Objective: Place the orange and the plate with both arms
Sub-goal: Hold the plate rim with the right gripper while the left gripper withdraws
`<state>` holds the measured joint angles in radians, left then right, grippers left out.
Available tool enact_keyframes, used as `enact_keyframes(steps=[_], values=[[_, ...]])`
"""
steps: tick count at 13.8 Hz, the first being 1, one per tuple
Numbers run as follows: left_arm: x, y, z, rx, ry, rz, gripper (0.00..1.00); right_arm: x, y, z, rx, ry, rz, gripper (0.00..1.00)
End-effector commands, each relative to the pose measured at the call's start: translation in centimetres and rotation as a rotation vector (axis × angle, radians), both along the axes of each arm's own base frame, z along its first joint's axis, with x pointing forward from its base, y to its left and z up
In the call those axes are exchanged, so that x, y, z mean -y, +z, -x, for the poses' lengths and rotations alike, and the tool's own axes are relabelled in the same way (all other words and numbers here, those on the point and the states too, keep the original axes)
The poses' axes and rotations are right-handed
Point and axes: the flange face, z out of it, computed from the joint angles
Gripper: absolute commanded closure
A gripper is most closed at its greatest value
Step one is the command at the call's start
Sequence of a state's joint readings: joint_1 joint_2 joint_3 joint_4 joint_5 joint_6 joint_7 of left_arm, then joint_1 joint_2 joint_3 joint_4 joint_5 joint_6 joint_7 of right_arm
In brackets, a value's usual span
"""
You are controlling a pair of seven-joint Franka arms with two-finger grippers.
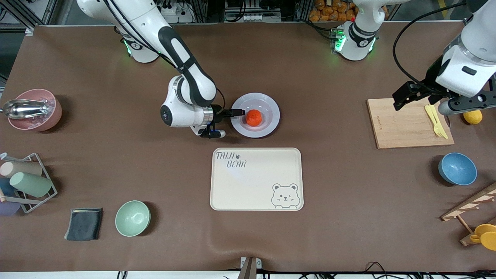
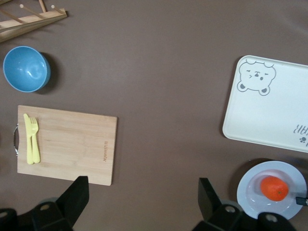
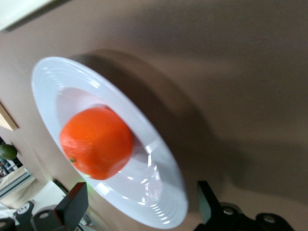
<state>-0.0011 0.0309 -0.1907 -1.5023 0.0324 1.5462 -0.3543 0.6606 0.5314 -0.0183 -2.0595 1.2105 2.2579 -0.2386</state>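
The orange (image 1: 254, 117) lies in the middle of the pale plate (image 1: 271, 104), which sits at the table's centre. My right gripper (image 1: 231, 123) is low at the plate's rim on the right arm's side. It is open, with its fingers on either side of the rim. The right wrist view shows the orange (image 3: 96, 142) on the plate (image 3: 48, 77) just ahead of the right gripper (image 3: 142, 207). My left gripper (image 1: 426, 102) is open and empty, held high over the cutting board. It (image 2: 143, 202) sees the plate (image 2: 250, 192) and orange (image 2: 275, 187) from afar.
A cream bear tray (image 1: 255, 178) lies nearer the camera than the plate. At the left arm's end are a cutting board (image 1: 403, 124) with yellow cutlery (image 1: 436, 120), a lemon (image 1: 472, 116) and a blue bowl (image 1: 457, 168). At the right arm's end are a green bowl (image 1: 132, 218), a pink bowl (image 1: 35, 109) and a cup rack (image 1: 27, 184).
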Motion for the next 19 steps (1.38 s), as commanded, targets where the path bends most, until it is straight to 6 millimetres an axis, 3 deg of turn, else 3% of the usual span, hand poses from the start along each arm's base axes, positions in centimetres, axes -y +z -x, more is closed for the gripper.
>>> enact_keyframes(steps=[1,4,6,7,13,19], values=[[-1.3,0.5,0.8,-0.020,-0.017,0.033,0.00,1.2,-2.6,0.5,0.029,0.000,-0.072,0.00],[-2.5,0.0,1.0,-0.033,-0.022,0.049,0.00,-0.3,-2.9,1.6,0.023,-0.051,-0.127,0.03],[-3.0,0.0,1.3,-0.031,-0.013,0.048,0.00,-1.3,-2.9,2.2,0.044,-0.044,-0.129,0.83],[-3.5,0.4,1.5,-0.023,-0.004,0.050,0.00,-1.3,-2.9,2.3,0.064,-0.043,-0.125,1.00],[-3.9,-0.8,1.5,-0.029,0.003,0.051,0.00,-1.1,-2.8,2.1,0.068,-0.048,-0.136,1.00],[-3.9,-0.3,1.5,-0.017,0.004,0.052,0.00,-1.2,-2.1,1.7,0.074,-0.052,-0.147,1.00]])
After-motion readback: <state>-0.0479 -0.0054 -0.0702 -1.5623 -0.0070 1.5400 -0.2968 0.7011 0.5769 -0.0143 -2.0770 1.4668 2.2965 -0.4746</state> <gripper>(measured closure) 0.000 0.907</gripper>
